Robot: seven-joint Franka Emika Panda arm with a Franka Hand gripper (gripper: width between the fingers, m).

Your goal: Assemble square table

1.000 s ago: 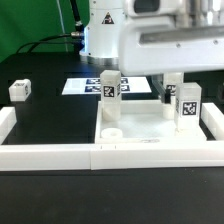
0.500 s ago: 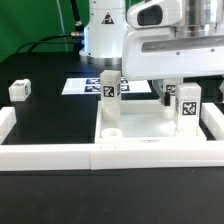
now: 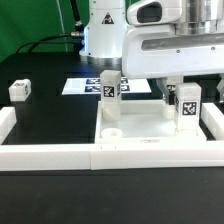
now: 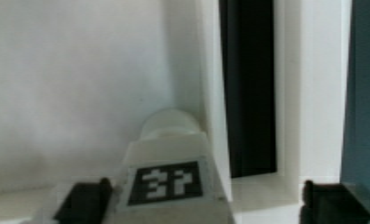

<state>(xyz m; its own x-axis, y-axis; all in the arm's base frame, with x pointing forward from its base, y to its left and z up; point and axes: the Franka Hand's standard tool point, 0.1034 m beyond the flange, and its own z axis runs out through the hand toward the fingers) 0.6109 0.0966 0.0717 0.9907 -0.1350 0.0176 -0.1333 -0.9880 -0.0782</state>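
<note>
The white square tabletop [image 3: 140, 128] lies tray-side up against the front wall. Three white tagged legs stand in its corners: one at the back left [image 3: 110, 87], one at the front right [image 3: 188, 106] and one behind that [image 3: 172, 93]. A low round stub [image 3: 110, 131] sits at the front left corner. A fourth leg [image 3: 18, 90] lies loose at the exterior view's left. My gripper [image 3: 174, 82] hangs over the right-hand legs. In the wrist view a tagged leg [image 4: 169, 170] stands between my gripper's [image 4: 208, 202] dark fingertips [image 4: 89, 200], which are spread apart.
The long low white border wall [image 3: 60, 156] runs along the front and up both sides. The marker board [image 3: 80, 86] lies flat behind the tabletop. The robot base [image 3: 100, 35] stands at the back.
The gripper moved only slightly over the right-hand legs a second ago. It has hardly moved in the last half second.
</note>
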